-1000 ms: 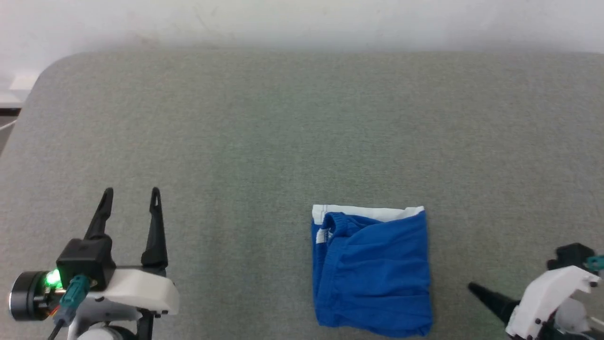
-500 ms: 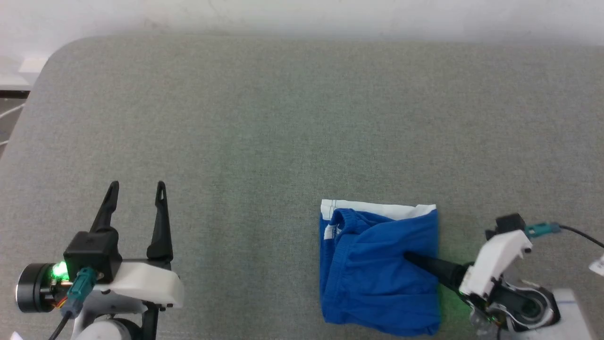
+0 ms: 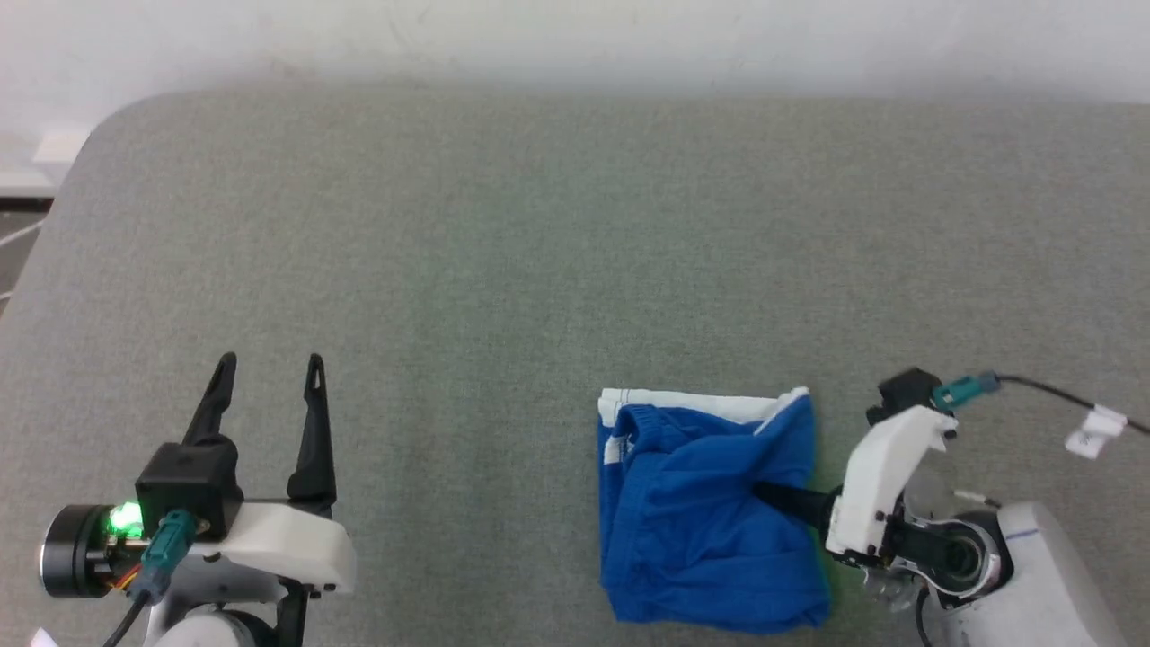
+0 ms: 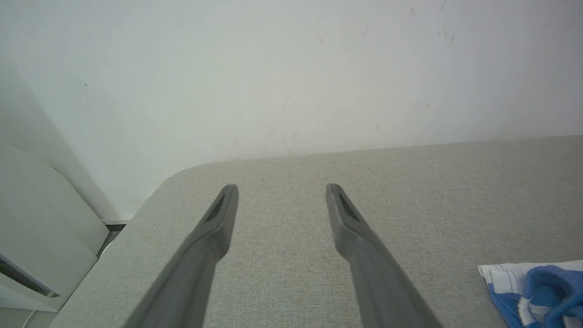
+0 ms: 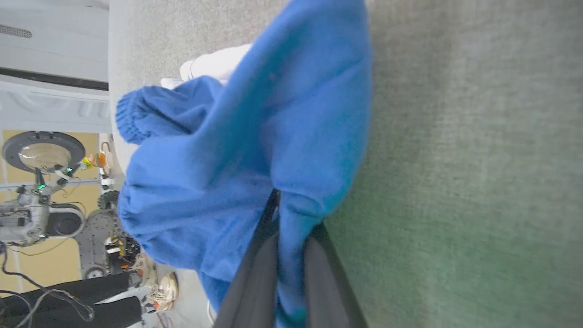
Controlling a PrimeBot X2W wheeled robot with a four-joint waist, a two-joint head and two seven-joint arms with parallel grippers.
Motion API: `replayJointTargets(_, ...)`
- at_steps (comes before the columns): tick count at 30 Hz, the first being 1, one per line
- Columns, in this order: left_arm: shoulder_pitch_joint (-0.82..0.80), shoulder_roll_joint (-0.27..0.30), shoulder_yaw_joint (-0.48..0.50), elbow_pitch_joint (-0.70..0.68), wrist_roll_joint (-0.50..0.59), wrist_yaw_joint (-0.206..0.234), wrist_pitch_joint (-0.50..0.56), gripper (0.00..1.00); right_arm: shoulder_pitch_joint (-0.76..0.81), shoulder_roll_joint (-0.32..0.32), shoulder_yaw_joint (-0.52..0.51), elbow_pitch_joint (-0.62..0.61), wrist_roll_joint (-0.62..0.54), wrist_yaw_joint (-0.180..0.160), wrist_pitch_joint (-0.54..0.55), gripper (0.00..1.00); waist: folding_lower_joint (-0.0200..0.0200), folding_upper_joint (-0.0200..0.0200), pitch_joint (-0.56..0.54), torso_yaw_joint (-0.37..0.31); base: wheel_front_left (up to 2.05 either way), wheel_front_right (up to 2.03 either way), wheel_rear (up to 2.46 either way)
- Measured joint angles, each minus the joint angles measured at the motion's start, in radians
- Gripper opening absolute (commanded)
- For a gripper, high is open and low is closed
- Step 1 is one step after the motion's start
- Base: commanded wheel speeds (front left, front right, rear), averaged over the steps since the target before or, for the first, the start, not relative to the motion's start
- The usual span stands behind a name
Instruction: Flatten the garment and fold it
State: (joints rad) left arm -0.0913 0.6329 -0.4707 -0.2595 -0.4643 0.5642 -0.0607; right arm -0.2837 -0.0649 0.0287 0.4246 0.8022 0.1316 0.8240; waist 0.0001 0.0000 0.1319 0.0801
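Cloth of a plain grey covers the table (image 3: 539, 270), and the garment (image 3: 710, 521) lies on its near part, right of the middle in the head view, as a rough blue rectangle. A white stripe (image 3: 701, 404) runs along its far edge, and the gathered waistband (image 3: 642, 420) curls at the far left corner. The right gripper (image 3: 762, 492) reaches in from the right, across the garment's right edge, with its dark fingers over the blue cloth near the middle. In the right wrist view the right gripper (image 5: 296, 214) has its two fingers (image 5: 255, 269) drawn close together with a fold of the garment (image 5: 237, 159) pinched between them, and the cloth bunches around the tips. A cable with a teal plug (image 3: 966, 389) leaves that wrist. The left gripper (image 3: 269, 364) is at the lower left, well apart from the garment, above bare table with its fingers spread and nothing between them. A green light (image 3: 124, 517) glows on its wrist. The left wrist view shows the left gripper (image 4: 282, 189) pointing along the table (image 4: 410, 191) toward the pale wall (image 4: 291, 68), with a corner of the garment (image 4: 542, 291) at the lower right
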Motion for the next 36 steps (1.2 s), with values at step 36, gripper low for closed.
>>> replayJointTargets(36, -0.241, 0.016, -0.091, -0.253, 0.162, 0.025, 0.222, 1.0, -0.461, -0.569, 0.417, 0.133, -0.441, 0.001, -0.446, 0.0, 0.0003, 0.0, 0.296, -0.359, 0.0, 0.0, 0.0)
